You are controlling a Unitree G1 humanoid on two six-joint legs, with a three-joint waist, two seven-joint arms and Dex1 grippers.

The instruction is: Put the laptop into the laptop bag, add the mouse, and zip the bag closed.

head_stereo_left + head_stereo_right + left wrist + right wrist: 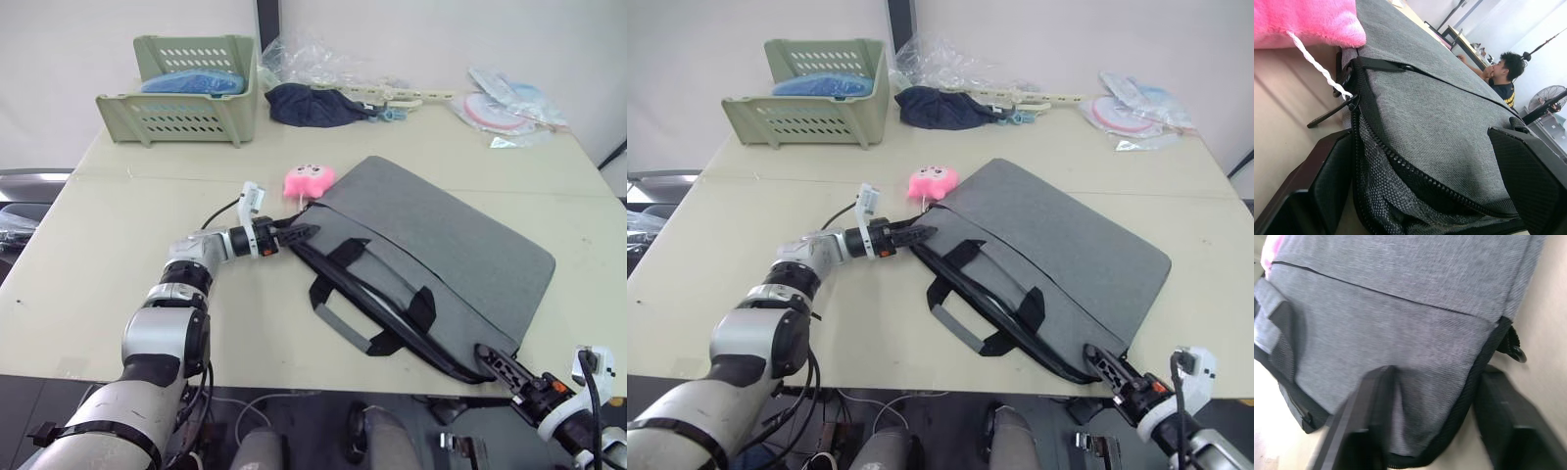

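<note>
1. So, the setup is a pale beige table [118, 245] pushed up near a white wall. The left wrist view looks across the room, where a person in a dark shirt [1504, 73] sits at a desk beside a standing fan [1547, 98].

2. The flat grey fabric laptop bag with black strap handles [441, 245] lies flat on the table's near right part. Its long axis runs diagonally, from the far-left corner by the pink plush toy [309, 180] down to the near-right corner at the table edge. The zipper side with the 2 handles faces the near-left, and the zipper gapes open along that edge.

3. Something pale shows inside the gap, but I can't tell what it is.

4. The left gripper [304, 233] sits at the bag's far-left corner with its 2 black fingers spread, 1 on each side of the zipper end. They look like they're around the corner rather than pinching it.

5. The right gripper [493, 360] is at the bag's near-right corner, fingers also apart and straddling the black-edged corner fabric.

6. Containers: a light green slotted plastic basket [186, 117] stands at the far left with something blue [193, 82] inside. Next to it are a dark navy cloth bundle [313, 106], crumpled clear plastic [304, 54] and some packets [509, 108] at the far right.
</note>
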